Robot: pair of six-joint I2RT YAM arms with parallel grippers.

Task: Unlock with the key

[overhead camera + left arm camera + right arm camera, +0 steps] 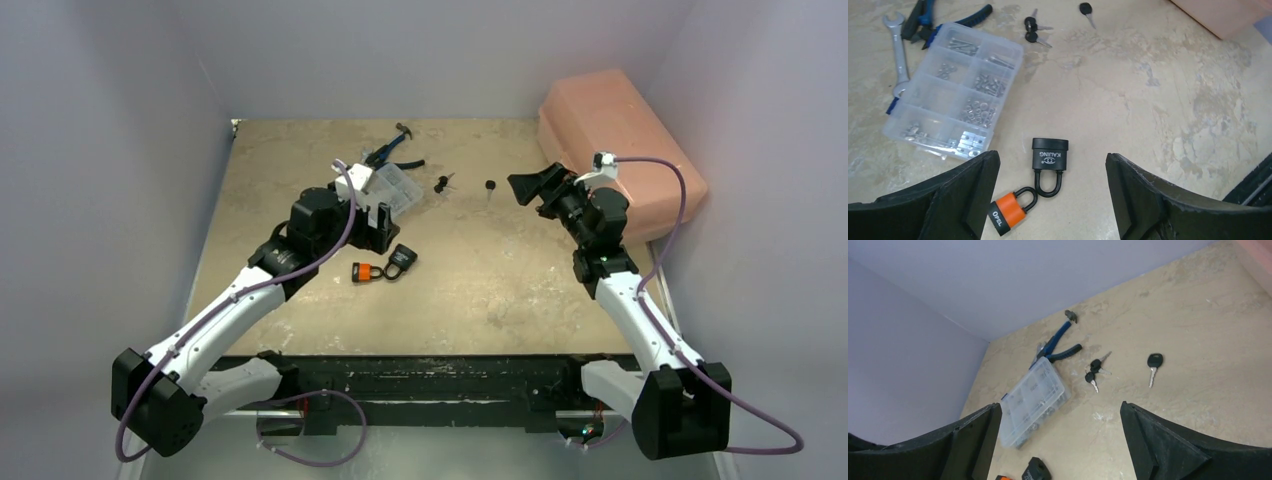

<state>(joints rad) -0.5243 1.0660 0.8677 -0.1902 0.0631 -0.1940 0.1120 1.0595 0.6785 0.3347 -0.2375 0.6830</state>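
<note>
**Top:** both arms reach out over the worktop (480, 300).
- Left jaws are spread with nothing in them. They sit by the clear parts box (403, 186), just back-left of the two padlocks.
- Black padlock (402, 258) and orange padlock (366, 271) lie flat mid-worktop, touching.
- Single key (490, 186) lies further back, right of centre, well apart from the locks.
- Key pair (443, 182) is just left of the single key.
- Right jaws are spread and empty, aimed at the single key from the right. They are near it, with no contact.
- Pink bin (620, 140) is in the back right corner.
- Blue-handled pliers (392, 152) lie behind the box.

**Left wrist:** jaws are wide apart with bare worktop between them.
- Black padlock (1049, 155) is centred between the jaws, shackle pointing toward the camera.
- Orange padlock (1007, 214) sits by the left finger. The two shackles touch side by side, and both look latched.
- Parts box is at upper left, with a wrench (897, 50) and the pliers beyond it.
- Single key (1086, 10) and key pair (1032, 27) are at the top edge.

**Right wrist:** jaws are released and grasp nothing.
- Single key (1154, 362) lies flat ahead, blade toward the camera, untouched.
- Key pair (1094, 370) is to its left, with the box and pliers further left.
- Black padlock (1035, 471) is cut off at the bottom edge.
</note>
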